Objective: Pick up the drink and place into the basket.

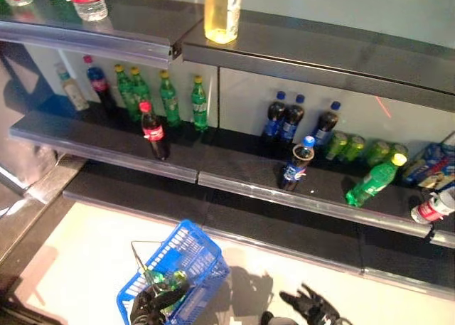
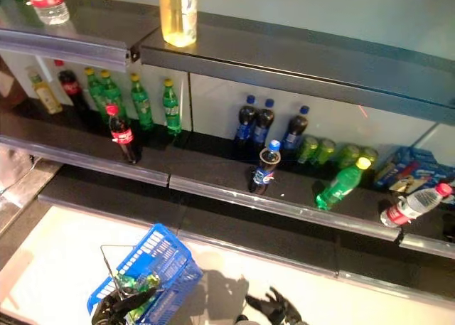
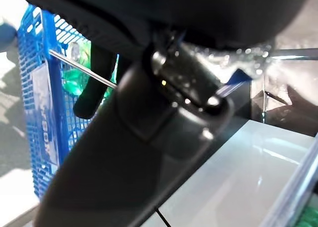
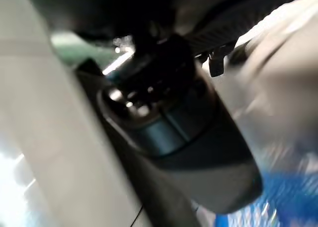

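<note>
Holding the blue basket (image 1: 186,262) by its wire handle, the left hand (image 1: 158,301) has its fingers curled round it, near and left. A green drink (image 1: 168,282) already lies inside. The right hand (image 1: 311,306) hangs empty beside it, fingers spread apart. Bottles line the shelf (image 1: 106,148) farther back.

I'm looking into a shop, a drinks aisle by the look of it. Long dark tiered shelves (image 1: 234,186) with pale price-strip rails along their front edges carry rows of stock: green plastic soda bottles (image 1: 167,97), dark cola bottles with blue caps (image 1: 284,119), a red-labelled cola bottle (image 1: 153,131) near the shelf's front edge and green cans (image 1: 345,147) at the back. A blue plastic shopping basket (image 1: 188,257) with a wire handle hangs over the pale floor.
</note>
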